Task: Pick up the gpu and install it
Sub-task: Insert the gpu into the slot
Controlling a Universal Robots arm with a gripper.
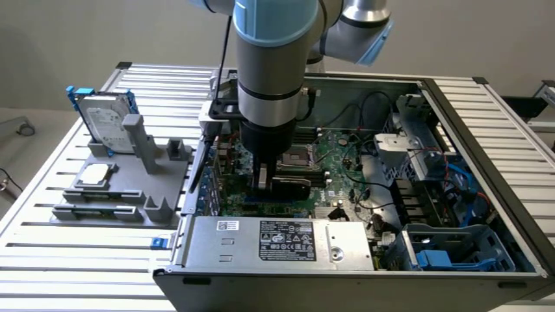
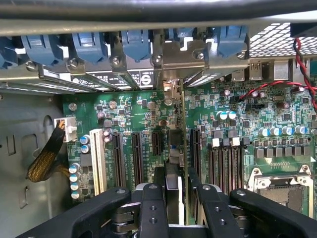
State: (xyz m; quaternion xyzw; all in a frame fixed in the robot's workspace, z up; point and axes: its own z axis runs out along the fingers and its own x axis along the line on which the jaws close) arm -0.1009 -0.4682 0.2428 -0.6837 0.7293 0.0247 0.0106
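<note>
The black two-fingered gripper (image 2: 177, 198) is clamped on the thin green-edged gpu card (image 2: 182, 134), held edge-on and upright above the green motherboard (image 2: 237, 134) inside the open grey computer case (image 1: 485, 195). This is the insertion step (the pick looks done). Its silver bracket seems to meet the rear slot covers, though seating is hard to judge. Finishing calls for a straight press into the black expansion slot (image 2: 174, 144).

Plain beige-grey wall (image 1: 485, 39) at back, evenly lit, no hard shadows. Slatted aluminium table (image 1: 78, 260) w/ ribbed silver profiles spans the scene. Grey floor (image 1: 26, 140) past the table edge, on the exterior view's left.
</note>
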